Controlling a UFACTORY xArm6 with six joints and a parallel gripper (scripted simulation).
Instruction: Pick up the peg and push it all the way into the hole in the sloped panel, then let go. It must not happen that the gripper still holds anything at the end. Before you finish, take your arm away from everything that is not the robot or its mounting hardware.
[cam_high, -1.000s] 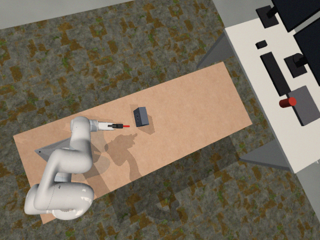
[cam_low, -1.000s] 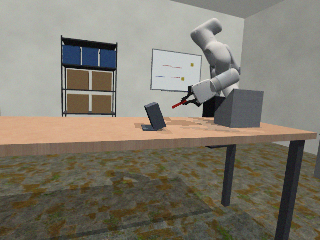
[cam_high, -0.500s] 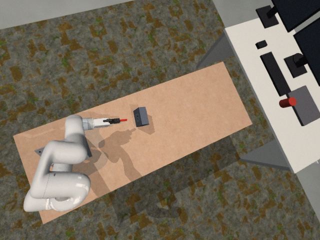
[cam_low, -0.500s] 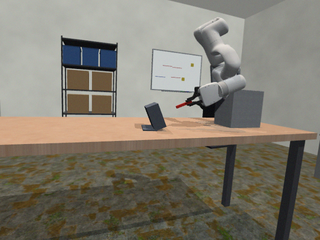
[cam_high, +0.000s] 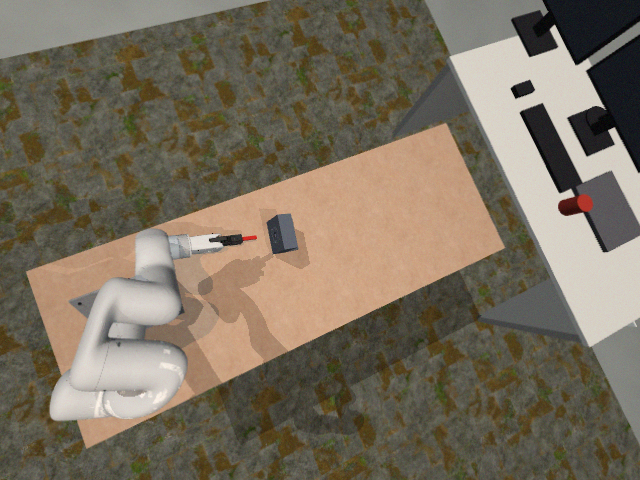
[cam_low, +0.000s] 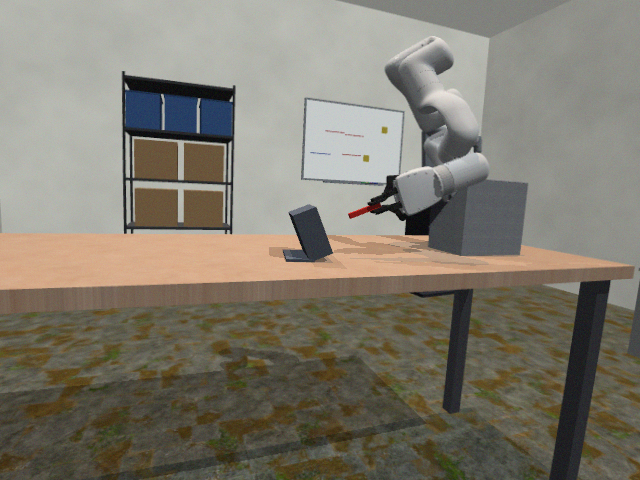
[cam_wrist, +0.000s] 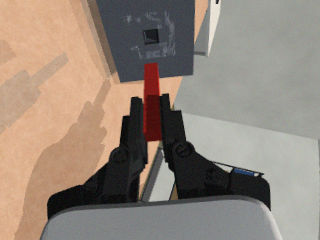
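Observation:
My gripper (cam_wrist: 152, 109) is shut on the thin red peg (cam_wrist: 152, 96), which sticks out forward past the black fingertips. The peg also shows in the overhead view (cam_high: 249, 237) and in the side view (cam_low: 363, 210), held in the air above the table. The dark grey sloped panel (cam_high: 281, 233) stands on the wooden table just ahead of the peg's tip, with a gap between them. In the wrist view the panel (cam_wrist: 147, 23) faces me and its small square hole (cam_wrist: 151, 35) lies in line with the peg, a little above its tip. From the side the panel (cam_low: 310, 232) leans away from the gripper (cam_low: 381, 204).
A grey box (cam_low: 478, 217) stands on the table at the arm's base. A white desk (cam_high: 558, 170) with dark items and a red cylinder (cam_high: 574, 205) stands beyond the table's far end. A shelf rack (cam_low: 177, 155) and a whiteboard (cam_low: 352, 140) are by the back wall.

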